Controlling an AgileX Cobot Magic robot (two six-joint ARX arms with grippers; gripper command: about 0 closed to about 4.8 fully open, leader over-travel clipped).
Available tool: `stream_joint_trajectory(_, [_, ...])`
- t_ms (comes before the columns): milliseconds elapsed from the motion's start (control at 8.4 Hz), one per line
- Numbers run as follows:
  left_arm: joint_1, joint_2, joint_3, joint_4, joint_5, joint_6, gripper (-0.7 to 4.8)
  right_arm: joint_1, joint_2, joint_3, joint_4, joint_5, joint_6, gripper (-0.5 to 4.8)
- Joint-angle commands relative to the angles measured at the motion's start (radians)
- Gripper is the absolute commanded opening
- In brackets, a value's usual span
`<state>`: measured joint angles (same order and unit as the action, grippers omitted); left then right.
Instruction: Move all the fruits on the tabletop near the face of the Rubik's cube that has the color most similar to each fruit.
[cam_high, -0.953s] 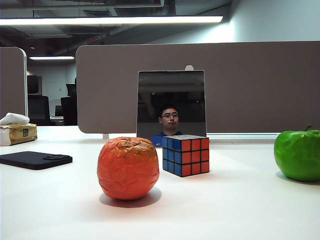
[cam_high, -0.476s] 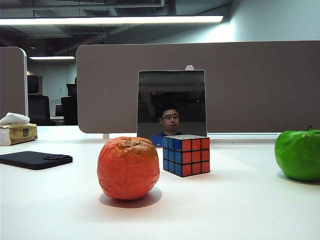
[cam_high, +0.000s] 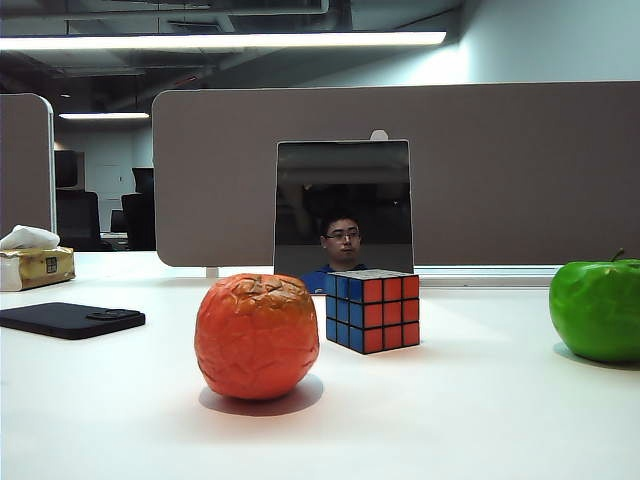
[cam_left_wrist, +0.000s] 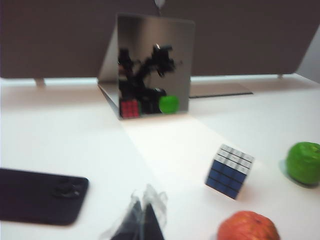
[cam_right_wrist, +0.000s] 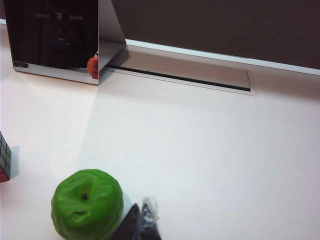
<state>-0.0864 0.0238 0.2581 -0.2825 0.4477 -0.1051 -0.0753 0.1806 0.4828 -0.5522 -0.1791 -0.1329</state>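
Two fruits are sitting on the tabletop (cam_high: 480, 420): orange fruit (cam_high: 256, 336) at the Rubik's cube's (cam_high: 371, 311) 8 o'clock, green apple (cam_high: 597, 309) well apart at 3 o'clock. Left gripper (cam_left_wrist: 142, 216) is hovering with fingertips pressed together, holding nothing; right gripper (cam_right_wrist: 142, 223), likewise closed and empty, is hanging well above the tabletop.

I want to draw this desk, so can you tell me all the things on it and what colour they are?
Orange fruit: one, orange-red, front left of the cube.
Rubik's cube: one, red and blue sides, pale top, middle.
Green apple: one, green, far right.
Mirror: one, silvery, behind the cube.
Black pad: one, black, left.
Tissue box: one, yellowish, far left.
Left end effector: one, dark, fingertips together, above the desk.
Right end effector: one, dark, fingertips together, high above the desk.
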Motion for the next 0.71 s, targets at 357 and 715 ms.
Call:
stream_joint_trajectory(357, [-0.09, 0.169, 0.127, -0.031, 0.071, -0.026, -0.05, 0.001, 0.225, 0.211, -0.177, -0.008, -0.003, -0.01])
stream_joint_trajectory(715, [-0.507, 0.6, 0.22, 0.225, -0.072, -0.037, -0.05, 0.001, 0.318, 0.254, -0.338, -0.269, 0.006, 0.0])
